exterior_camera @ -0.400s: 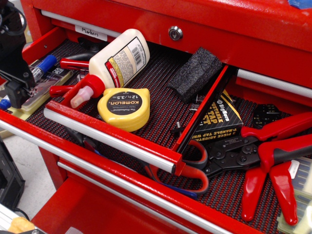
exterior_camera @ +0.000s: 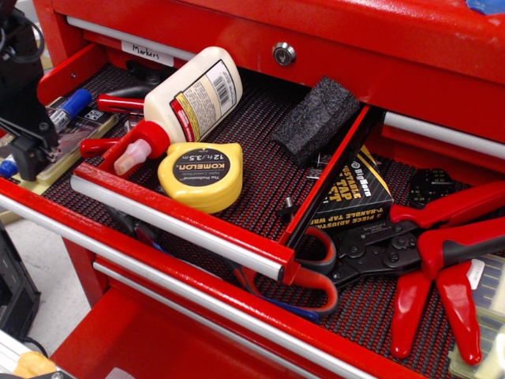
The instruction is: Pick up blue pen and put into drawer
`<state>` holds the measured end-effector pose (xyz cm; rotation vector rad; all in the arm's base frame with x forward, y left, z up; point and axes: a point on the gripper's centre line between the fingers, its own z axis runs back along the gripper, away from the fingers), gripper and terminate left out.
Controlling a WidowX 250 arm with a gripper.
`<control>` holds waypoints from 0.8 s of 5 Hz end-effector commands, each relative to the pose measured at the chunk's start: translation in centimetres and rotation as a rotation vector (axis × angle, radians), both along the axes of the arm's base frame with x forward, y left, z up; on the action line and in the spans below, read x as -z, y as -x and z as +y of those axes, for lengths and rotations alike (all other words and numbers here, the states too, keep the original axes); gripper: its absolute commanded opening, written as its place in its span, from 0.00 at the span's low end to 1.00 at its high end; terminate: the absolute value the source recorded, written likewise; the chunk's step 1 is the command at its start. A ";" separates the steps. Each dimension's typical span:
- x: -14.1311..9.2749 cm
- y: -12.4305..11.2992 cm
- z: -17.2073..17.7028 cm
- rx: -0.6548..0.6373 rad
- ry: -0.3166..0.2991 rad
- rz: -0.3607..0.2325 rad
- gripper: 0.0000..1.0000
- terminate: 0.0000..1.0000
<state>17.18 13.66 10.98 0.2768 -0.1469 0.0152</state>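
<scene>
The blue pen lies at the far left on a beige tray, blue cap toward the back and blue end at the image edge. My black gripper is low over the pen's middle and hides it. The jaws look open around the barrel, and the pen still rests on the tray. The drawer is the narrower red one with a short silver bar handle. It stands pulled out to the right of the pen. It holds a glue bottle, a yellow tape measure and a black foam block.
The wider red drawer below holds the beige tray, red-handled tools, a tap set box and a red-handled tool behind the pen. The cabinet front with a lock rises behind.
My gripper has stayed over the pen. The pen and everything else have stayed where they were.
</scene>
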 end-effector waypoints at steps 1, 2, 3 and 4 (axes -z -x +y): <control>-0.2 -3.8 3.6 -0.001 0.046 -0.049 1.00 0.00; 1.0 -5.0 4.3 0.034 0.082 -0.059 1.00 0.00; 2.5 -5.0 5.2 0.044 0.075 -0.048 1.00 0.00; 3.7 -4.7 5.7 0.034 0.079 -0.024 1.00 0.00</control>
